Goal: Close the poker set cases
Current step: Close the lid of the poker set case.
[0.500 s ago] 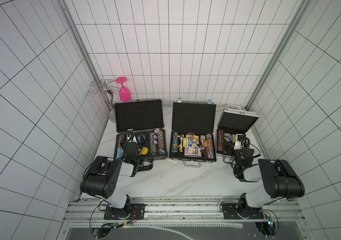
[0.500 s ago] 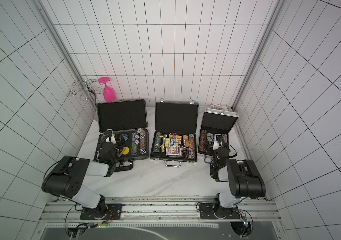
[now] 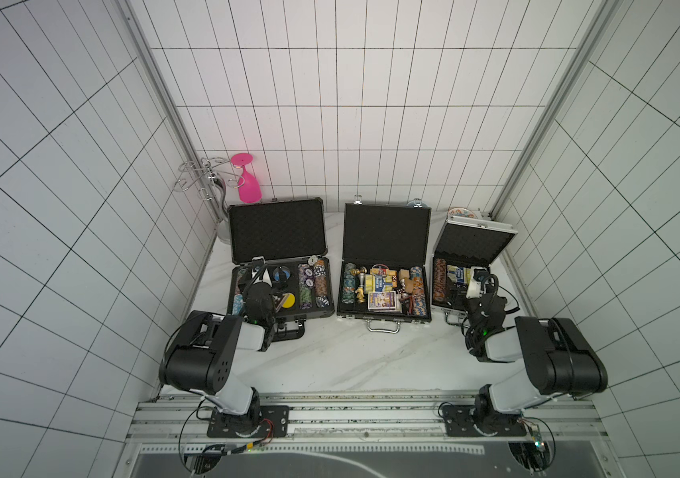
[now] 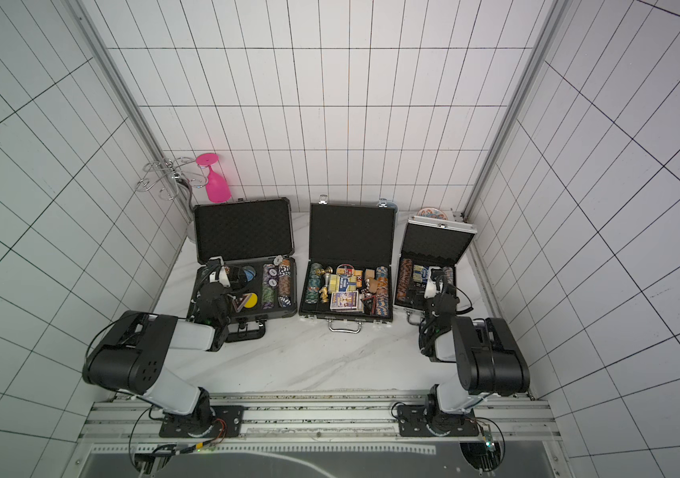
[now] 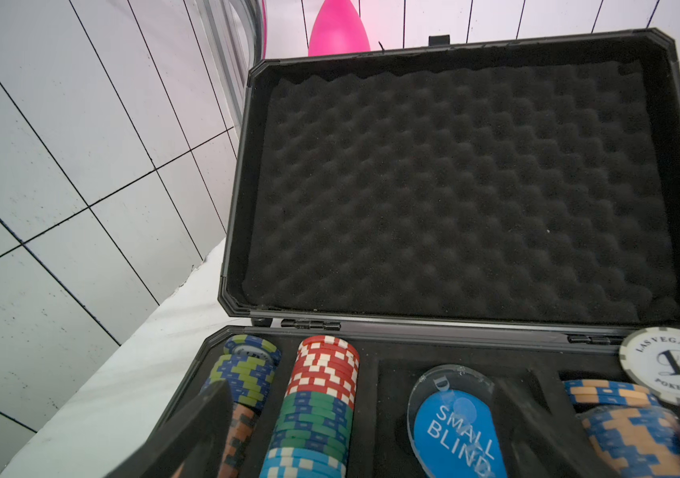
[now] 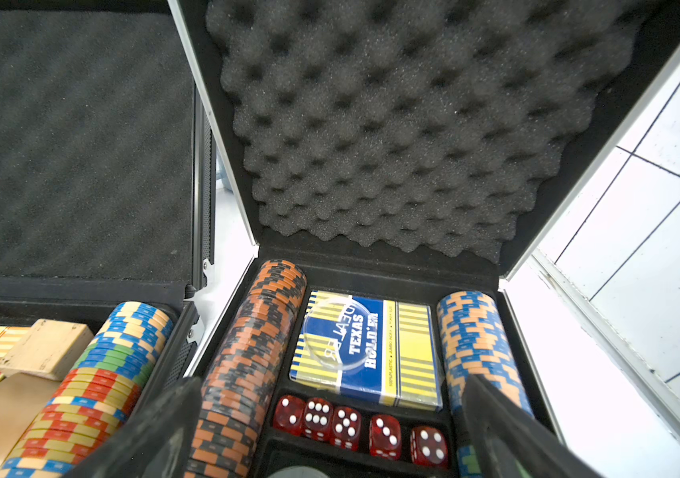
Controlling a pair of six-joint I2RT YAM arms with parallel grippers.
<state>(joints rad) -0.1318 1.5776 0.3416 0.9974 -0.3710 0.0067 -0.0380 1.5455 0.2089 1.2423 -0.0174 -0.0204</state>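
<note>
Though spread fully and gripping nothing, seemingly poised low for lid-pushing: left end effector point(image 3: 261, 274) over the large dark-grey case point(image 3: 278, 231) at 10 o'clock on the desk point(image 3: 350, 356), right end effector point(image 3: 477, 282) over the small silver case point(image 3: 471, 246) at 2 o'clock. Between them, at 12, medium black case point(image 3: 386, 234). Farther back, all three lids point(image 5: 454, 186) upright. Barely any shift from half a second earlier.

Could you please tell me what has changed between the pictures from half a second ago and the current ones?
Nothing has visibly changed. The left gripper stays open above the large dark-grey case, and the right gripper stays open above the small silver aluminium case; neither holds anything. The lids of these two and of the medium black case still stand open.
</note>
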